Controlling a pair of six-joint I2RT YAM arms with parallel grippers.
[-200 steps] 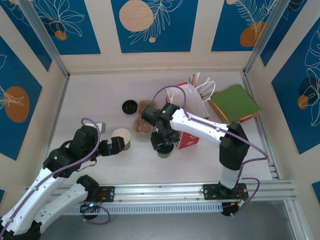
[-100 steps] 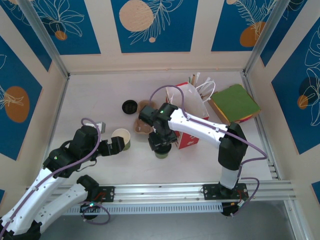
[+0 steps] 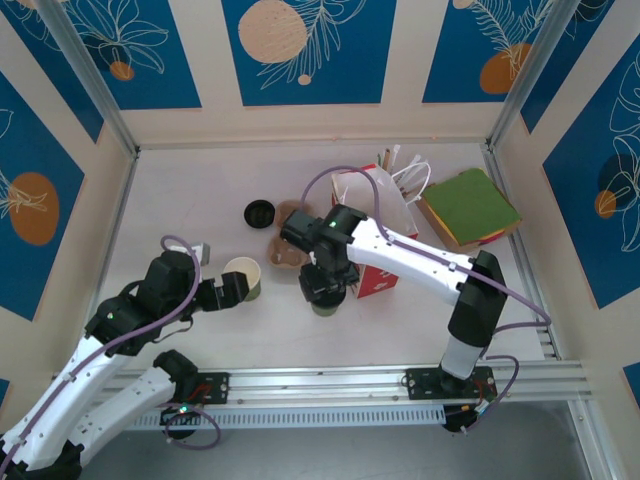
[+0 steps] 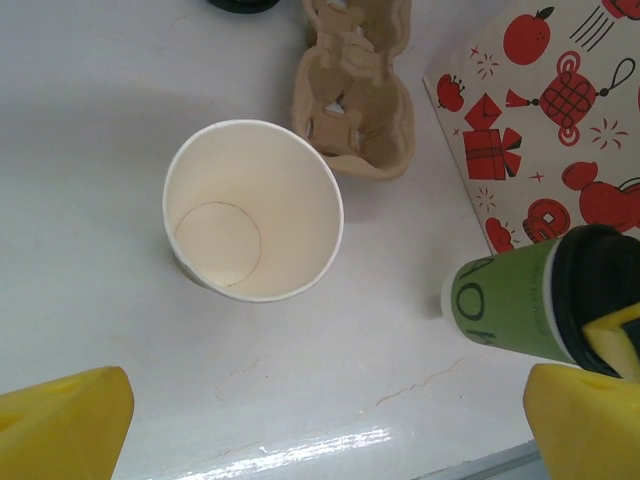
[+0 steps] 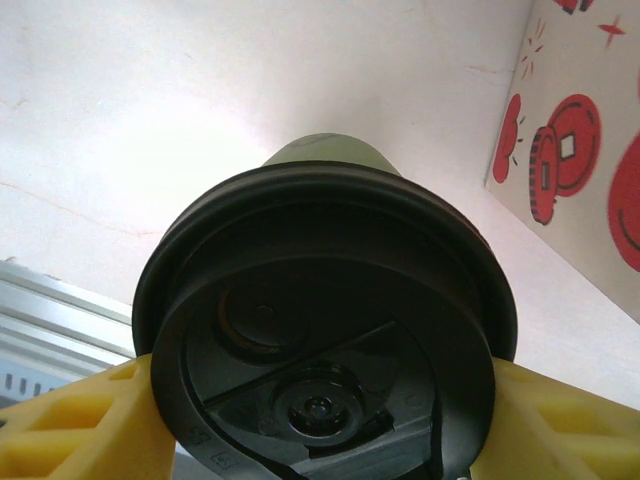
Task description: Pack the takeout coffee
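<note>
From above, we see the left fingers [image 3: 232,290] spread wide and holding nothing, just beside a lidless paper cup [image 3: 242,273] on the pale table [image 3: 180,200]. The right fingers [image 3: 325,292] lift the takeout coffee [image 3: 322,307] by its lid. It is mid-table, toward the near edge, just beside the base of the red-and-white paper bag [image 3: 385,235]. Toward the far edge lie a round black plastic lid [image 3: 259,212] and a brown moulded-pulp cup carrier [image 3: 288,245]. A flat green square pad [image 3: 467,205] lies near the right edge.

In the left wrist view, we see the yellow left fingers [image 4: 65,425] at the two lower corners, well apart. The lidless paper cup [image 4: 250,210] stands between and beyond them, with a smooth cream inside and a thin rolled rim. To its right, the takeout coffee [image 4: 505,305] shows its glossy green wall and black lid, close to the bag [image 4: 560,110] with its printed red ornaments. The lumpy cup carrier [image 4: 355,90] lies beyond.

In the right wrist view, we look down on the takeout coffee [image 5: 325,340]. Its lid is a round, ridged black dome with a sip hole. The yellow right fingers [image 5: 85,430] press against its rim from both sides, gripping it. The bag [image 5: 590,140] stands at right.
</note>
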